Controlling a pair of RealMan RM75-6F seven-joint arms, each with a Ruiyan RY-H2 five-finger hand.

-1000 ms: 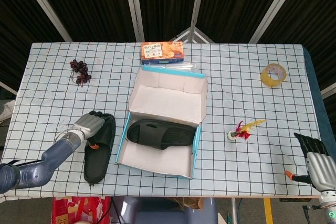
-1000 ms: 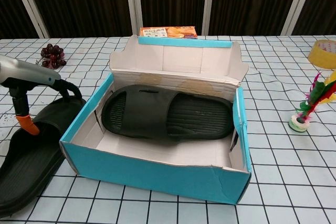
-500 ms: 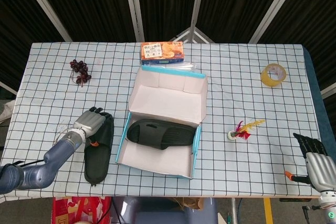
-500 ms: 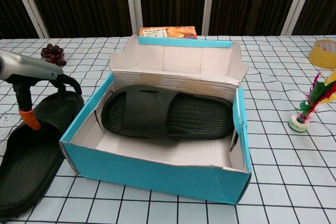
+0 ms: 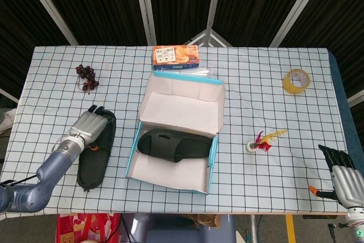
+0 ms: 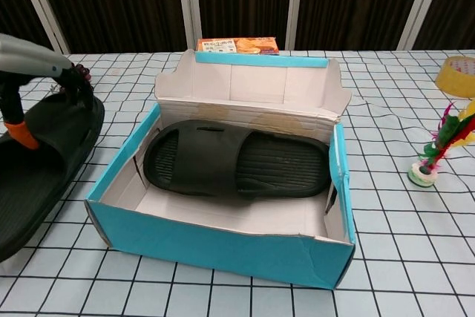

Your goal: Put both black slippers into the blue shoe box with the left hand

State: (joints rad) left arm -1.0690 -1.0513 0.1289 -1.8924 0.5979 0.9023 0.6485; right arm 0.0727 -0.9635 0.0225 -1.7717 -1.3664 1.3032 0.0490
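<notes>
One black slipper (image 5: 173, 145) (image 6: 237, 159) lies flat inside the open blue shoe box (image 5: 213, 157) (image 6: 215, 246) at the table's middle. The second black slipper (image 5: 91, 166) (image 6: 37, 172) is left of the box, outside it. My left hand (image 5: 85, 128) (image 6: 33, 72) grips this slipper at its far end, fingers curled over the strap, and the slipper looks tilted up off the cloth. My right hand (image 5: 341, 173) rests at the table's near right corner, fingers apart, holding nothing.
An orange snack box (image 5: 176, 57) (image 6: 237, 45) stands just behind the shoe box lid. Grapes (image 5: 86, 77) lie at the far left. A yellow tape roll (image 5: 296, 80) (image 6: 456, 76) and a feather shuttlecock (image 5: 263, 140) (image 6: 438, 150) sit to the right.
My left hand has drawn the outer slipper leftward and away from the box, raising its far end. The slipper in the box and my right hand have not moved.
</notes>
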